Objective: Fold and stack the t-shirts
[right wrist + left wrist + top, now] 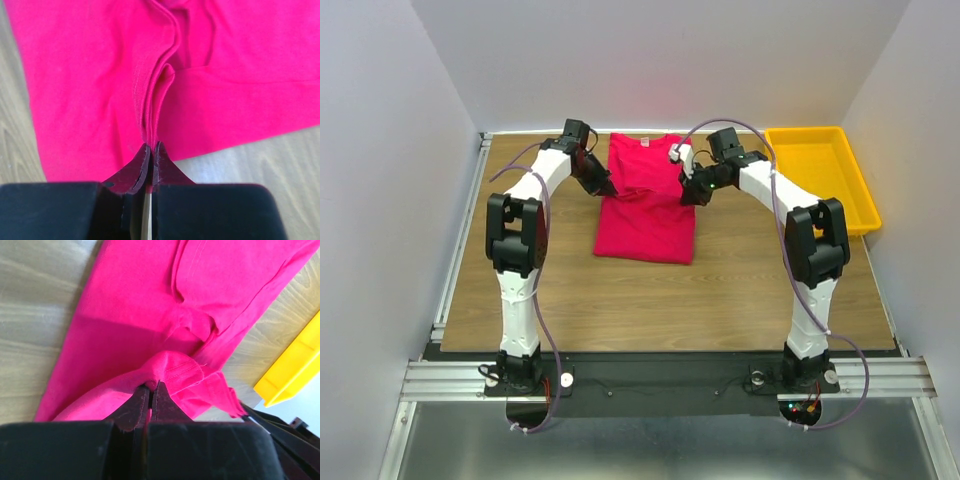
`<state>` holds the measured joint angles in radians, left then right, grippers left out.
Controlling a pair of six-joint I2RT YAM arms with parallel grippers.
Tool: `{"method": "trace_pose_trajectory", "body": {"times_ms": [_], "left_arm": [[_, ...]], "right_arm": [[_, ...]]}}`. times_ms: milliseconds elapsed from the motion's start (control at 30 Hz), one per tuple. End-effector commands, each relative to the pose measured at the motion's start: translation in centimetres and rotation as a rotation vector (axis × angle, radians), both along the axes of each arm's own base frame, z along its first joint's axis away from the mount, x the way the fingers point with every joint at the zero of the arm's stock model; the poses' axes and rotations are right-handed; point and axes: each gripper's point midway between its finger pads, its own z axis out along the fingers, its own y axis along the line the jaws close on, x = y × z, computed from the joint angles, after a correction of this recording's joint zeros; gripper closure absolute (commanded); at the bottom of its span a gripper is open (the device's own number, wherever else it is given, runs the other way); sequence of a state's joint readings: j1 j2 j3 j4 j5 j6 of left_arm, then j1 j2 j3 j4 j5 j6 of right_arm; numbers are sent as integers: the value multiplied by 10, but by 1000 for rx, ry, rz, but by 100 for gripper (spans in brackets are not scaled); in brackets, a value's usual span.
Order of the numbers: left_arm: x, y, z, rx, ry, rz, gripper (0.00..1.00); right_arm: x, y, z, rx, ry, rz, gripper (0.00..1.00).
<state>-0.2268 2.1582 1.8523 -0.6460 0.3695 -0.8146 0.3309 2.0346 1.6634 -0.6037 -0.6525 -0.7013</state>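
While the plain crimson-pink short-sleeved cotton t-shirt [645, 215] is lying partly folded on the wooden table [620, 300], toward its far middle, both arms are reaching in over it from either side. The left gripper [151, 388] is pinching the cloth. In the left wrist view its two dark fingers are pressing together with only a sliver of pink between them, and a bunched hem with a stitched edge is rising out of the tips. The right gripper [151, 148] is clamping the opposite edge. In the right wrist view its jaws are standing all but closed on a thin ridge of doubled fabric, which is running up from the fingertips as a raised pleat across the flat shirt. In the overhead view the left gripper is sitting at the shirt's left edge and the right gripper at its right edge, roughly level with each other around the garment's middle. The nearer part of the shirt is lying flat as a rectangle. The yellow plastic rectangular tray [815, 165] is sitting at the table's far right corner, apart from the shirt.
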Motion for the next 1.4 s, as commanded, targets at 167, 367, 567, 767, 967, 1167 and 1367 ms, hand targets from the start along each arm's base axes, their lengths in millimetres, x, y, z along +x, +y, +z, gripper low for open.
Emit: {"method": "trace_pose_trajectory", "body": {"times_ms": [167, 367, 567, 767, 967, 1167, 1367], "left_arm": [[23, -1, 18, -30, -61, -13, 100], [31, -2, 16, -41, -67, -4, 100], [35, 0, 12, -40, -61, 1, 100], [38, 5, 10, -37, -58, 8, 100], [38, 11, 8, -33, -55, 13, 100], [40, 10, 4, -36, -53, 8, 100], [41, 8, 3, -43, -55, -4, 100]], "right_arm": [[30, -1, 11, 22, -30, -55, 96], [39, 1, 0, 19, -9, -70, 96], [48, 1, 0, 15, -16, -91, 96], [56, 2, 0, 14, -19, -107, 96], [64, 5, -7, 19, -6, -122, 95], [65, 4, -13, 9, -1, -126, 94], [67, 1, -12, 0, -8, -138, 94]]}}
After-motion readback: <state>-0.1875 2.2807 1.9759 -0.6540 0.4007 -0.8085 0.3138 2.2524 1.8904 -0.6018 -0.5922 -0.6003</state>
